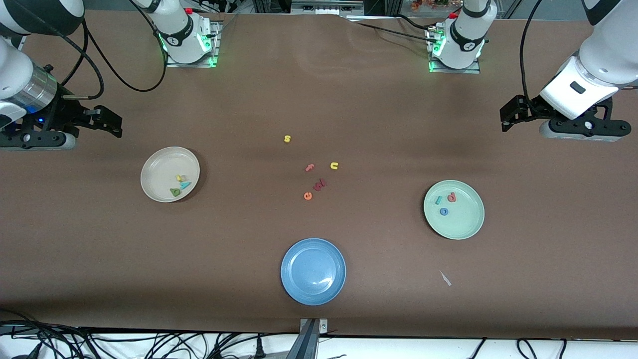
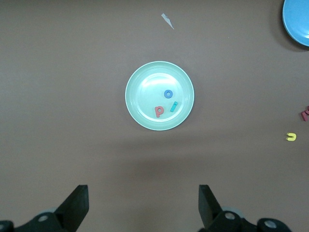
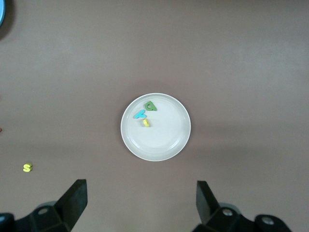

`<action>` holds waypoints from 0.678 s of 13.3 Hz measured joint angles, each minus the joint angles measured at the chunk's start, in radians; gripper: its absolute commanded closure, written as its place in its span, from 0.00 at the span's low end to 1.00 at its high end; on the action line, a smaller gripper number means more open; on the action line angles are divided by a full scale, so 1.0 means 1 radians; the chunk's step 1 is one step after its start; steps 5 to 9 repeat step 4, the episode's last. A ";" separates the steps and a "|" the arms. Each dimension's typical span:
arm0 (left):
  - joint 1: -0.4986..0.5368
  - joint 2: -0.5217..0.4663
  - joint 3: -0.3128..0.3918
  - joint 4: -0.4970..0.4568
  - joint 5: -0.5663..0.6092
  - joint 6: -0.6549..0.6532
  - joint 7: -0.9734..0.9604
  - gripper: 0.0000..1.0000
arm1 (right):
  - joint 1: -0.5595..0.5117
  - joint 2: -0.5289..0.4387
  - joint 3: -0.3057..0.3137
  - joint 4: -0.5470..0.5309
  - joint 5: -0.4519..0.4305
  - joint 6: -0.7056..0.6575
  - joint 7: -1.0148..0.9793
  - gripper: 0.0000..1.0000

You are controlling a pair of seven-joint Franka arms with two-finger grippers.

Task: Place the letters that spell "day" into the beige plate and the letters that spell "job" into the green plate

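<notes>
The beige plate [image 1: 159, 169] toward the right arm's end holds the dark green "a" [image 1: 175, 192], a yellow letter and teal "y" [image 1: 185, 185]. The green plate [image 1: 466, 219] toward the left arm's end holds the teal "j" [image 1: 438, 200], blue "o" [image 1: 443, 212] and red "b" [image 1: 452, 197]. My right gripper [image 1: 112, 122] hangs open and empty above the table beside the beige plate [image 3: 169, 140]. My left gripper [image 1: 506, 119] hangs open and empty above the table beside the green plate [image 2: 142, 89]. Both arms wait.
A blue plate [image 1: 313, 270] lies near the front edge. Loose letters sit mid-table: yellow "s" [image 1: 287, 138], pink "f" [image 1: 310, 167], yellow "u" [image 1: 334, 165], a dark red letter [image 1: 319, 185] and orange "e" [image 1: 307, 196]. A white scrap [image 1: 445, 278] lies nearer the camera than the green plate.
</notes>
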State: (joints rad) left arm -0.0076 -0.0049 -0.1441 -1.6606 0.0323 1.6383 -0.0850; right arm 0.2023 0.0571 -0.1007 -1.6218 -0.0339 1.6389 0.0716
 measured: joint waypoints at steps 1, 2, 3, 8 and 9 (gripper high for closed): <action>0.000 0.002 0.000 0.001 0.000 0.000 0.000 0.00 | 0.000 0.000 0.000 0.000 0.000 0.000 0.000 0.00; 0.000 0.005 0.000 0.003 0.000 0.000 0.000 0.00 | 0.000 0.000 0.000 0.000 0.000 0.000 0.000 0.00; 0.000 0.007 0.000 0.005 0.000 -0.001 0.000 0.00 | 0.000 0.000 0.000 0.000 0.000 0.000 0.000 0.00; 0.000 0.008 0.000 0.006 0.000 -0.001 0.001 0.00 | 0.000 0.000 0.000 0.000 0.000 0.000 0.000 0.00; 0.000 0.008 0.000 0.006 0.000 -0.001 0.001 0.00 | 0.000 0.000 0.000 0.000 0.000 0.000 0.000 0.00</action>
